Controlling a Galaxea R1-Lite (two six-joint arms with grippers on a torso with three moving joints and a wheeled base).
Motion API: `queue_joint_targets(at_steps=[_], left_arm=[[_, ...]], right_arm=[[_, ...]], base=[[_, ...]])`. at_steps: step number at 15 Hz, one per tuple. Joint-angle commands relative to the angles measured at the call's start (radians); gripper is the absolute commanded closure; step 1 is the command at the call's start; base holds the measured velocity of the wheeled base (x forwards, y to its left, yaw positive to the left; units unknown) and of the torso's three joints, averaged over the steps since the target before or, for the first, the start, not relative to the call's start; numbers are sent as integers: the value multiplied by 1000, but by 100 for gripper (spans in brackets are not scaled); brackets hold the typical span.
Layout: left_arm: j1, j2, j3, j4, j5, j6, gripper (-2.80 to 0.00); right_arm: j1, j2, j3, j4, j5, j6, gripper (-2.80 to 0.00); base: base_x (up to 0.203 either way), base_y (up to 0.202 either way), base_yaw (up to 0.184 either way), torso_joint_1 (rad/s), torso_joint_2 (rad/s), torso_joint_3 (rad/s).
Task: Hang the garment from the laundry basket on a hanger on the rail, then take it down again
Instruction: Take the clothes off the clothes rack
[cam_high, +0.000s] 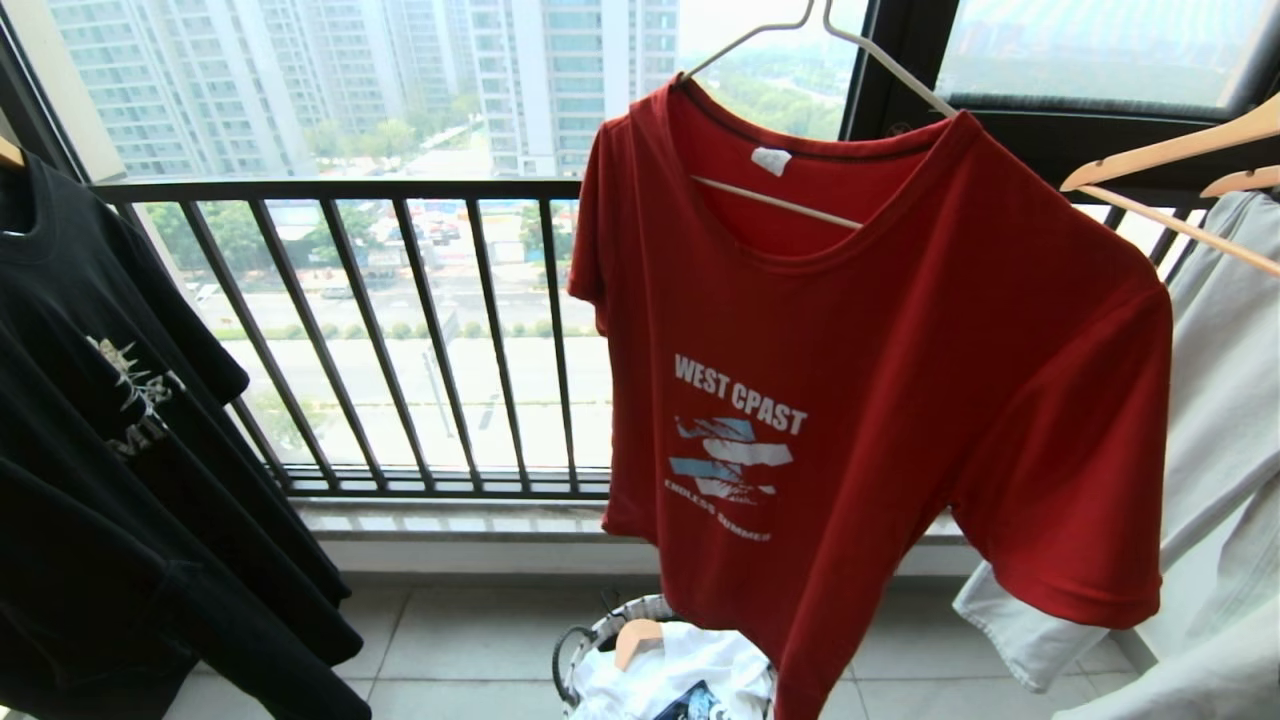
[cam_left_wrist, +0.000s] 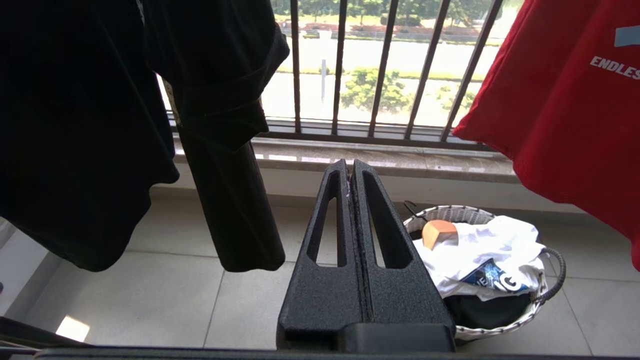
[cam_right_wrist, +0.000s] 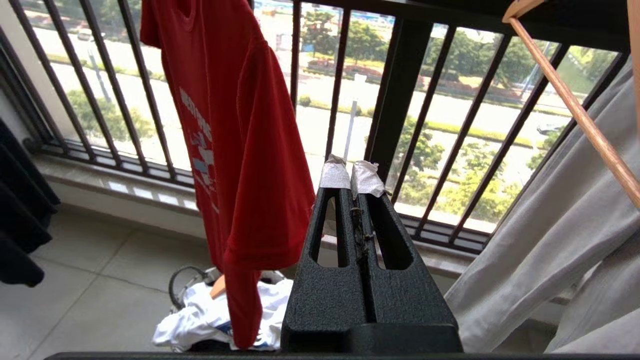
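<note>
Hanging at the centre right of the head view, the red garment (cam_high: 880, 400) sits on the thin off-white hanger (cam_high: 780, 205), whose slim rod shows through the neck opening and whose arms rise out of the top of the frame. The shirt front faces the camera, with the white "WEST" lettering and the blue and white print at mid frame. Its lower hem drops to the bottom edge, just in front of the laundry basket (cam_high: 590, 640), which stands on the tiled floor at the bottom centre and holds a white printed garment (cam_high: 700, 670) and the tan end of a wooden hanger (cam_high: 637, 636).

A black T-shirt (cam_high: 110, 440) fills the left edge of the head view, and a pale grey garment (cam_high: 1220, 420) on a tan wooden hanger (cam_high: 1170, 150) fills the right edge. Behind them runs the dark balcony railing (cam_high: 400, 330).

Neither arm shows in the head view. In the left wrist view the left gripper (cam_left_wrist: 351, 167) has its 2 fingers pressed together, holding nothing, in the lower middle of the frame with the basket just beside it. In the right wrist view the right gripper (cam_right_wrist: 351, 175), its tips wrapped in white tape, is likewise closed and empty, at centre frame, apart from the red shirt to its left.
</note>
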Motion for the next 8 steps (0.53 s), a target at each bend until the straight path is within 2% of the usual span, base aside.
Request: queue_joint_targets(at_steps=[1, 4, 8], left_arm=[[1, 1, 1, 0, 1, -1, 0], [0, 1, 1, 0, 1, -1, 0], [1, 1, 0, 0, 1, -1, 0]], right_arm=[[0, 181, -132, 32, 69, -1, 0], [21, 373, -328, 66, 125, -1, 0], [189, 583, -567, 146, 136, -4, 0]], base=[[0, 0, 0, 0, 0, 0], [0, 0, 0, 0, 0, 0], [0, 0, 0, 0, 0, 0]])
